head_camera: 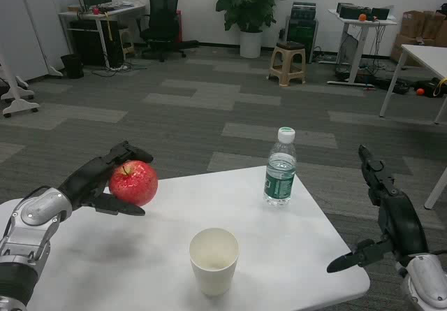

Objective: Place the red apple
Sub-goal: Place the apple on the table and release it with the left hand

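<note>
So the left hand point(105, 177) has the red apple point(133, 183) clamped between its fingers and thumb, fingers curled over the top and the thumb tucked underneath. The apple sits up off the white table point(105, 255), over the table's far left part, well to the left of the paper cup point(214, 260) and a bit farther back than it. A soft shadow lies on the tabletop below the hand.

The cup is the easy landmark here: it stands upright near the front edge, open end up, nothing visible inside. Behind it and to the right stands a clear water bottle point(281, 168) with a white cap and green label, upright, close to the table's far edge.

The right hand point(383, 213) hangs off past the table's right edge, well right of the cup, holding nothing, fingers spread apart with one pointing up and the thumb sticking out toward the table.
</note>
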Robot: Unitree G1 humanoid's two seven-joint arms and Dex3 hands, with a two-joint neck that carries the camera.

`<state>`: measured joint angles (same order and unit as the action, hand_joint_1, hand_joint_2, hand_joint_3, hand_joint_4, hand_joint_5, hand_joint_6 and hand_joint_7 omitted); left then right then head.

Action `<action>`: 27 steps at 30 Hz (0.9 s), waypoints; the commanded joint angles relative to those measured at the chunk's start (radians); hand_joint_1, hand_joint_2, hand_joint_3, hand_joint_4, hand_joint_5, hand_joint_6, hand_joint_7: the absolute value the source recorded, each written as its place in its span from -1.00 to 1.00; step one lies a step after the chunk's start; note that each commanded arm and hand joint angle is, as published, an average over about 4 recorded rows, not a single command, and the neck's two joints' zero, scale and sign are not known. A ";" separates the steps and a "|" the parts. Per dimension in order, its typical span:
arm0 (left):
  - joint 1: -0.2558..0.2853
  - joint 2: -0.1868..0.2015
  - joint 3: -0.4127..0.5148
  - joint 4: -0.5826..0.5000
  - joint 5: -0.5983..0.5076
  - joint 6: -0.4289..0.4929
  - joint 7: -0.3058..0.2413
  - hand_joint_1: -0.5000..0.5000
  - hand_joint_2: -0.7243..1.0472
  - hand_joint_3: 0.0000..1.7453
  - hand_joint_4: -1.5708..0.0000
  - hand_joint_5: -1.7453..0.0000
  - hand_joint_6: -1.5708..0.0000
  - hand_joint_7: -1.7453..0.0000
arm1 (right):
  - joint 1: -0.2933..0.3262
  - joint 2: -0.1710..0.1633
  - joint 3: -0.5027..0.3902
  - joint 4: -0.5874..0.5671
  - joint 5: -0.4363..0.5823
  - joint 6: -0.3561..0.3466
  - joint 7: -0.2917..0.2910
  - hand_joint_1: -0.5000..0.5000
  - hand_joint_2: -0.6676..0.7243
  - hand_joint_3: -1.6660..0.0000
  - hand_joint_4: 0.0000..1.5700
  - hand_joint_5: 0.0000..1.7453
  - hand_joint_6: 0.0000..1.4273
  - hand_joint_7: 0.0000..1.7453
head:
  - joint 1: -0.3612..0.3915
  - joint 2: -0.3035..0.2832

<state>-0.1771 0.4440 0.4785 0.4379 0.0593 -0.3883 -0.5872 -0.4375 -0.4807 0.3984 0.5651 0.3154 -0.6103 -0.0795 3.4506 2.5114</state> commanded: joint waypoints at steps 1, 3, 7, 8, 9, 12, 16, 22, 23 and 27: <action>-0.001 -0.008 -0.014 0.025 -0.005 -0.001 0.003 -0.60 1.00 -0.90 0.62 -0.88 -0.37 -0.95 | 0.009 0.004 -0.004 -0.018 0.011 -0.002 0.000 -1.00 0.27 1.00 -1.00 -1.00 -1.00 -0.92 | 0.015 0.010; 0.000 -0.008 -0.014 0.025 -0.005 -0.001 0.003 -0.60 1.00 -0.90 0.62 -0.88 -0.37 -0.94 | 0.009 0.003 -0.004 -0.017 0.011 -0.003 0.000 -1.00 0.27 1.00 -1.00 -1.00 -1.00 -0.92 | 0.011 0.006; 0.000 -0.010 -0.014 0.027 -0.004 -0.001 0.003 -0.60 1.00 -0.90 0.62 -0.88 -0.37 -0.92 | 0.008 0.002 -0.003 -0.016 0.011 -0.002 -0.001 -1.00 0.27 1.00 -1.00 -1.00 -1.00 -0.92 | 0.015 0.005; 0.000 -0.010 -0.014 0.027 -0.004 -0.001 0.003 -0.61 1.00 -0.90 0.62 -0.88 -0.37 -0.92 | 0.008 0.002 -0.003 -0.016 0.011 -0.002 -0.001 -1.00 0.27 1.00 -1.00 -1.00 -1.00 -0.92 | 0.015 0.005; 0.000 -0.010 -0.015 0.027 -0.004 -0.001 0.003 -0.62 1.00 -0.90 0.62 -0.88 -0.37 -0.92 | 0.009 0.002 -0.003 -0.016 0.011 -0.002 -0.001 -1.00 0.27 1.00 -1.00 -1.00 -1.00 -0.92 | 0.015 0.004; 0.001 -0.010 -0.015 0.027 -0.005 -0.001 0.003 -0.62 1.00 -0.90 0.62 -0.88 -0.37 -0.92 | 0.009 0.002 -0.003 -0.016 0.011 -0.002 0.000 -0.96 0.27 1.00 -1.00 -1.00 -1.00 -0.92 | 0.017 0.003; 0.003 -0.008 -0.015 0.031 -0.005 -0.001 0.002 -0.63 1.00 -0.93 0.62 -0.88 -0.37 -0.92 | 0.008 0.002 -0.003 -0.016 0.011 -0.002 -0.001 -1.00 0.27 1.00 -1.00 -1.00 -1.00 -0.92 | 0.021 -0.001; 0.044 -0.010 -0.022 0.054 0.001 -0.001 -0.005 -0.60 1.00 -0.90 0.62 -0.88 -0.37 -0.92 | 0.010 0.004 -0.005 -0.016 0.011 -0.002 0.000 -1.00 0.27 1.00 -1.00 -1.00 -1.00 -0.92 | 0.032 -0.010; 0.054 -0.011 -0.024 0.057 0.002 -0.001 -0.006 -0.60 1.00 -0.90 0.62 -0.88 -0.37 -0.92 | 0.011 0.004 -0.005 -0.016 0.011 -0.002 0.000 -1.00 0.27 1.00 -1.00 -1.00 -1.00 -0.92 | 0.036 -0.011; 0.092 -0.017 -0.044 0.063 0.001 -0.002 -0.013 -0.60 1.00 -0.90 0.62 -0.88 -0.37 -0.92 | 0.014 0.004 -0.004 -0.013 0.011 -0.002 0.000 -1.00 0.27 1.00 -1.00 -1.00 -1.00 -0.92 | 0.057 -0.017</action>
<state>-0.1023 0.4364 0.4443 0.4958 0.0597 -0.3889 -0.5933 -0.4336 -0.4795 0.3980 0.5541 0.3189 -0.6102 -0.0795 3.5028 2.4961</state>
